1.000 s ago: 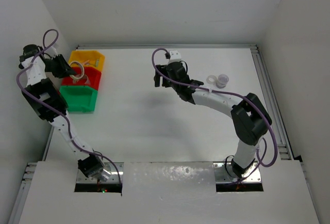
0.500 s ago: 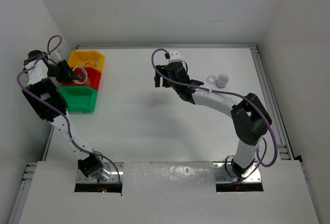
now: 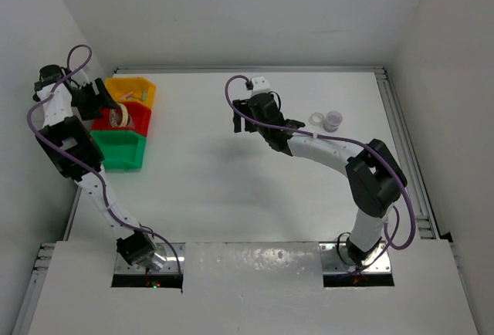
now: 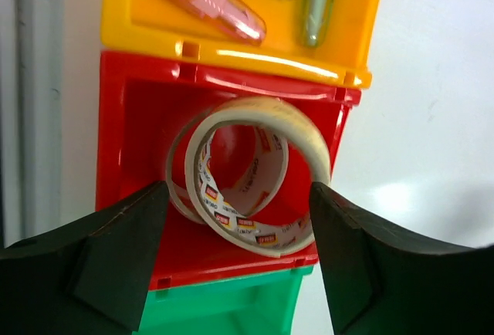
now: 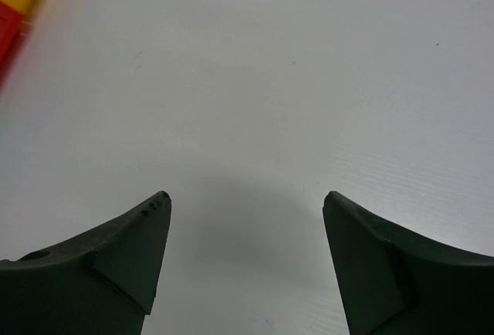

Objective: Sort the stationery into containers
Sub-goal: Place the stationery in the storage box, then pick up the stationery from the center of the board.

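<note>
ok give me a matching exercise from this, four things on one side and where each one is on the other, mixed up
Things
1. cream tape roll
2. pink piece
3. clear tape rings
4. right tool

Places
A. above bare table, open and empty
B. in the yellow bin
C. in the red bin
D. lying on the table's right half

Pairs: 1-C, 2-B, 3-D, 4-A
</note>
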Controlling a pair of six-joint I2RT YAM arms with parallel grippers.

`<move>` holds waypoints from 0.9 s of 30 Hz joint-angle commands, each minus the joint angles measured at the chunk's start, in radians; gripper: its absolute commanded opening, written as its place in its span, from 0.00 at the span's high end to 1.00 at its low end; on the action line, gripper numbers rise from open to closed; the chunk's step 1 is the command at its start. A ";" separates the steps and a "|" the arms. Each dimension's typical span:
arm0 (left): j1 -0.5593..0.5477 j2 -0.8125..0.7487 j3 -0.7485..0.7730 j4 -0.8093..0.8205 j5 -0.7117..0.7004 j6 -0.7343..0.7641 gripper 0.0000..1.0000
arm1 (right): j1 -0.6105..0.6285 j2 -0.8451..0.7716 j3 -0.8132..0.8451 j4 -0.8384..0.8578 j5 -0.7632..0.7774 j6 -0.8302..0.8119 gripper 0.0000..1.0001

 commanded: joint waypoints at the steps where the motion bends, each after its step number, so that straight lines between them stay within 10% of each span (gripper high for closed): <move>1: -0.046 -0.044 0.051 0.030 -0.077 -0.013 0.29 | -0.009 -0.041 0.040 -0.011 0.031 -0.026 0.22; 18: -0.147 -0.112 0.010 0.044 -0.252 0.013 0.37 | -0.141 -0.142 -0.066 -0.112 0.023 0.115 0.27; 23: -0.147 -0.189 0.059 0.058 -0.240 0.001 0.35 | -0.291 -0.139 -0.062 -0.268 0.049 0.275 0.86; 27: -0.152 -0.255 0.044 0.073 -0.203 -0.007 0.34 | -0.418 -0.091 -0.031 -0.337 0.064 0.353 0.75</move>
